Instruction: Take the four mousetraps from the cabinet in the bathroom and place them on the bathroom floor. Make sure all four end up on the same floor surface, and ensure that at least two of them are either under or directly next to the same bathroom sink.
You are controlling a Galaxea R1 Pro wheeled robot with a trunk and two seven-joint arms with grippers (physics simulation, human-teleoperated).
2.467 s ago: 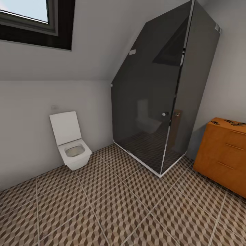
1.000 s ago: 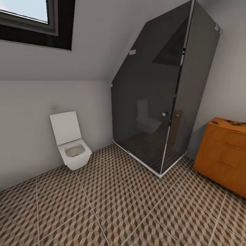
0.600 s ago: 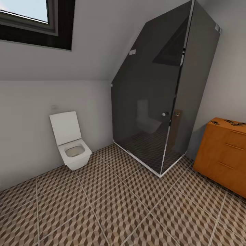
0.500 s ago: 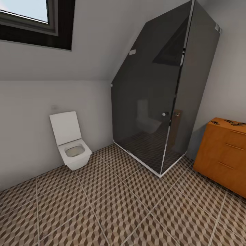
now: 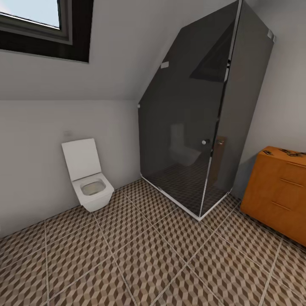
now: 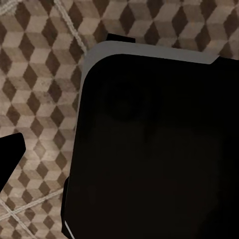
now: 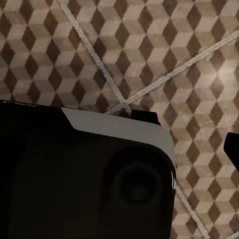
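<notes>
Bathroom floor (image 5: pixel 140 255), cabinet (image 5: pixel 278 193) far right

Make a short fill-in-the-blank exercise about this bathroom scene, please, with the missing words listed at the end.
1. The orange-brown cabinet stands at the ____ edge of the head view.
2. The small dark mousetraps lie on ____ of the cabinet.
3. The white toilet has its lid ____.
4. The dark glass shower enclosure stands between the toilet and the ____.

Missing words: right; top; up; cabinet
</notes>
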